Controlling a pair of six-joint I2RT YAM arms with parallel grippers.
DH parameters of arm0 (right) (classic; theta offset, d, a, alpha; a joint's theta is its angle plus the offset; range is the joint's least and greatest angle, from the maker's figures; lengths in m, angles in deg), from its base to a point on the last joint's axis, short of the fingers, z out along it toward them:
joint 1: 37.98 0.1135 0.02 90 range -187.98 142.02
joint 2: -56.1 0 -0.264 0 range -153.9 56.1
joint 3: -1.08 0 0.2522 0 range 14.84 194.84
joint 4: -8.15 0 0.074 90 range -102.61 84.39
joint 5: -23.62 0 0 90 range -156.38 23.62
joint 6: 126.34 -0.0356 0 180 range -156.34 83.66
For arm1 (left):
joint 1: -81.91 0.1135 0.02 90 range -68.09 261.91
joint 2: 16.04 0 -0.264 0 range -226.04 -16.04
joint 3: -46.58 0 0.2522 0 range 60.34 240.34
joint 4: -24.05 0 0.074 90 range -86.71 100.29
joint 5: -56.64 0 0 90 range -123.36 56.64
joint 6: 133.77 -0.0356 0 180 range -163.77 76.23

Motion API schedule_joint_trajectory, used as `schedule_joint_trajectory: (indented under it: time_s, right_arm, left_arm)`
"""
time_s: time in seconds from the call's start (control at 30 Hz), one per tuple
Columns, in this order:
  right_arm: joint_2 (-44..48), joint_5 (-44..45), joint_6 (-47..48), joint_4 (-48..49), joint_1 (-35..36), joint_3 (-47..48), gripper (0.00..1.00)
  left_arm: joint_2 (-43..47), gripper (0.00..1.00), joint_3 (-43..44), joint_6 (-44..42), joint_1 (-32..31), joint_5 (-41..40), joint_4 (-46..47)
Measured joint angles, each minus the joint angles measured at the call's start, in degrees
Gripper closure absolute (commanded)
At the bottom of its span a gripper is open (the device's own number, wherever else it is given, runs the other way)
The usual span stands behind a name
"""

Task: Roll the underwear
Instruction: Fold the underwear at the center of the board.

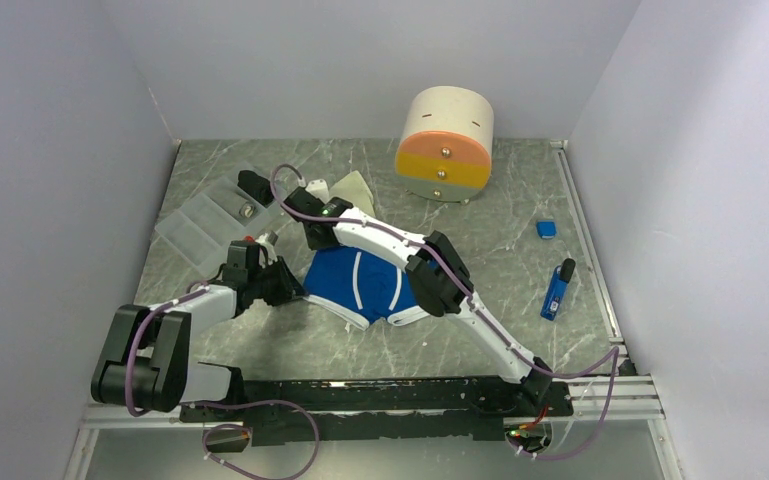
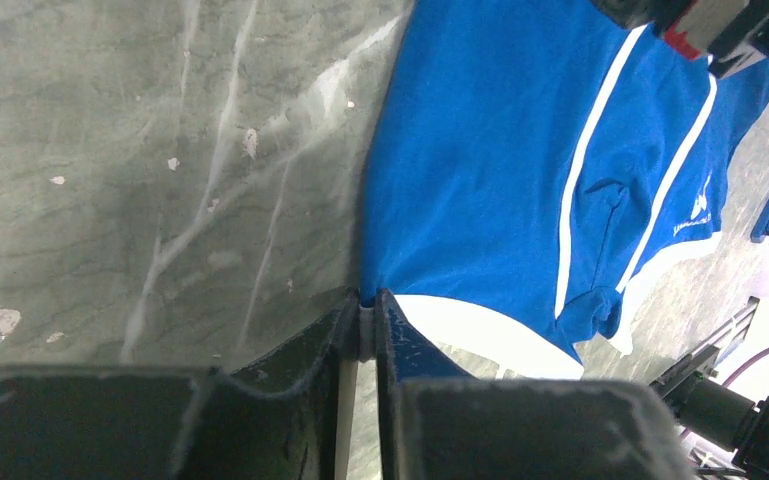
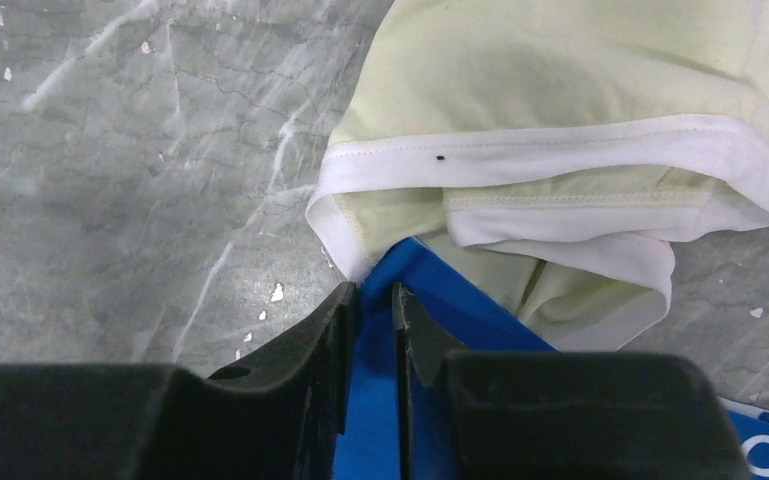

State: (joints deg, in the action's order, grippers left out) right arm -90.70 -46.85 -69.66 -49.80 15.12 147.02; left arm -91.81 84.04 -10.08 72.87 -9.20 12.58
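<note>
The royal blue underwear (image 1: 365, 288) with white trim lies spread flat mid-table. My left gripper (image 1: 295, 288) is at its left edge; in the left wrist view the gripper (image 2: 367, 312) is closing on the near white-trimmed corner of the blue cloth (image 2: 500, 150). My right gripper (image 1: 312, 240) is at the garment's far left corner. The right wrist view shows this gripper (image 3: 375, 295) closing on a blue corner (image 3: 460, 300). That corner lies against the pale cream-yellow underwear (image 3: 560, 90), which sits crumpled just beyond it (image 1: 352, 187).
A cream round drawer unit (image 1: 445, 140) with orange and yellow fronts stands at the back. A clear plastic tray (image 1: 200, 222) sits at the left with a black bundle (image 1: 254, 185) by its far end. A small blue block (image 1: 546, 229) and a blue pen-like item (image 1: 557, 290) lie right.
</note>
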Motion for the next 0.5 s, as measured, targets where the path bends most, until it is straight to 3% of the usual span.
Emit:
schedule_joint_trajectory:
  time_s: [0.23,0.5]
  right_arm:
    - [-0.11,0.7,0.39,-1.22,0.13,0.96,1.0]
    - [1.46,-5.44,-0.11,0.13,-1.05,-0.55,1.0]
  left_arm:
    - [0.17,0.93,0.0,-0.09,-0.09,0.26,0.02]
    - [5.49,0.95,0.42,-1.73,-0.33,0.13,-6.56]
